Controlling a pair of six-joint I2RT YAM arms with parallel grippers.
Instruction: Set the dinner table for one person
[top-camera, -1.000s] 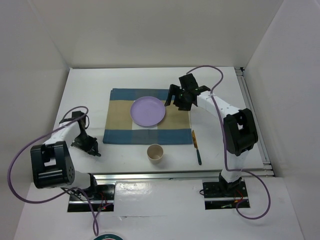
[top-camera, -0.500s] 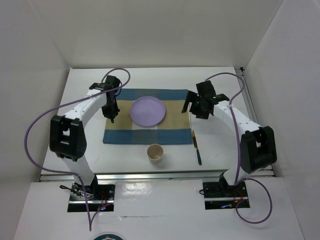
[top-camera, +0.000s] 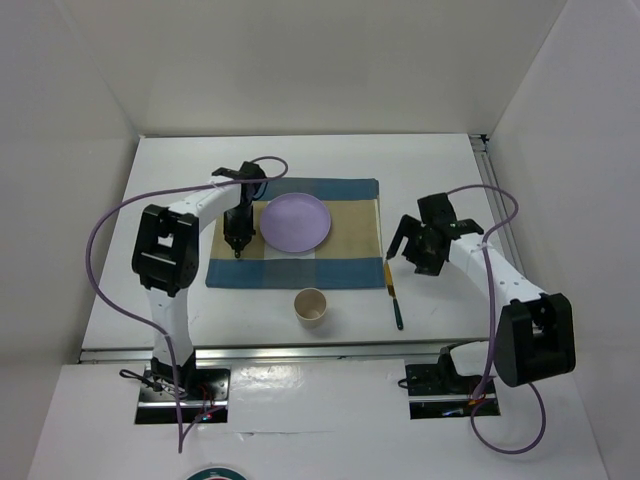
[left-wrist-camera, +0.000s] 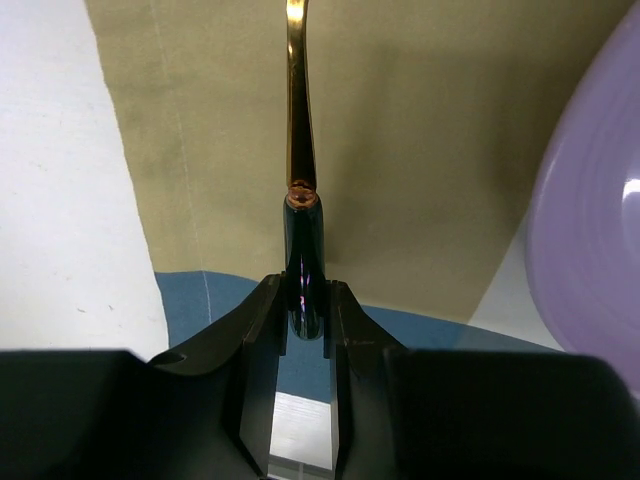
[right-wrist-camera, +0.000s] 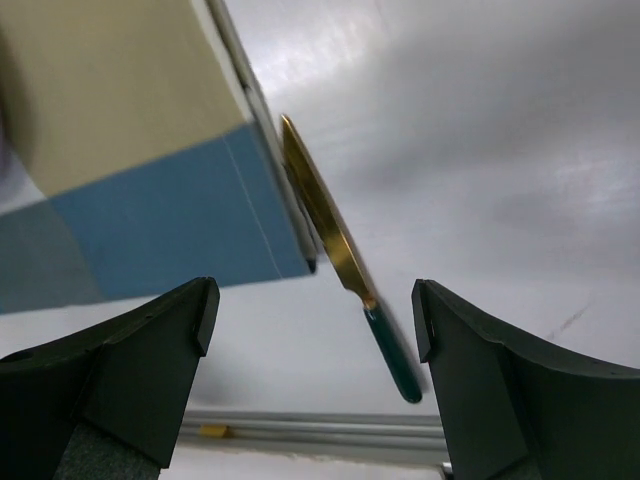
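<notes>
On the white dinner table (top-camera: 440, 170) lies a blue-and-tan checked placemat (top-camera: 350, 250) with a lilac plate (top-camera: 296, 222) on it. My left gripper (top-camera: 238, 243) is over the mat's left part, just left of the plate. In the left wrist view it (left-wrist-camera: 305, 300) is shut on the dark green handle of a gold utensil (left-wrist-camera: 298, 110), whose head is out of view. My right gripper (top-camera: 412, 248) is open and empty, and in the right wrist view it (right-wrist-camera: 313, 300) hangs above a gold knife with a green handle (right-wrist-camera: 335, 245). The knife (top-camera: 393, 293) lies off the mat's right edge.
A tan paper cup (top-camera: 311, 305) stands upright on the table in front of the mat's near edge. A metal rail (top-camera: 500, 230) runs along the table's right side. White walls close in the left, back and right.
My left arm swung from the table's left edge to the mat beside the plate. My right gripper moved from beside the plate, right and nearer, to above the knife.
</notes>
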